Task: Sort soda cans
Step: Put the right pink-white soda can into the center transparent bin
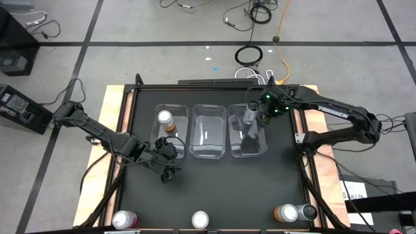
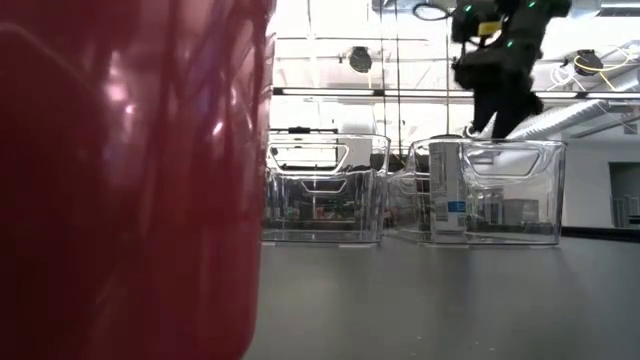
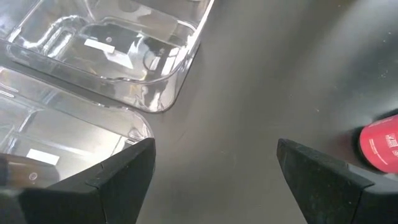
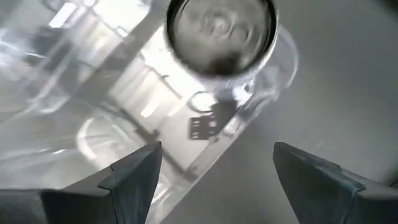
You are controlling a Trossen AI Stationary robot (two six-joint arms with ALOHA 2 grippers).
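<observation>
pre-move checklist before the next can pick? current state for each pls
1. Right gripper clear of the grey can in the right bin: ok, fingers open, nothing between them, can standing below.
2. Left gripper free to pick: ok, open and empty, just in front of the left bin.
3. Orange can upright in the left bin: ok.
4. Middle bin holds no can: ok.
5. Cans left at the front edge: pink can, silver-topped can, orange can upright, another beside it: not ok, still unsorted.
6. Colour of the silver-topped can's body: cannot tell.
</observation>
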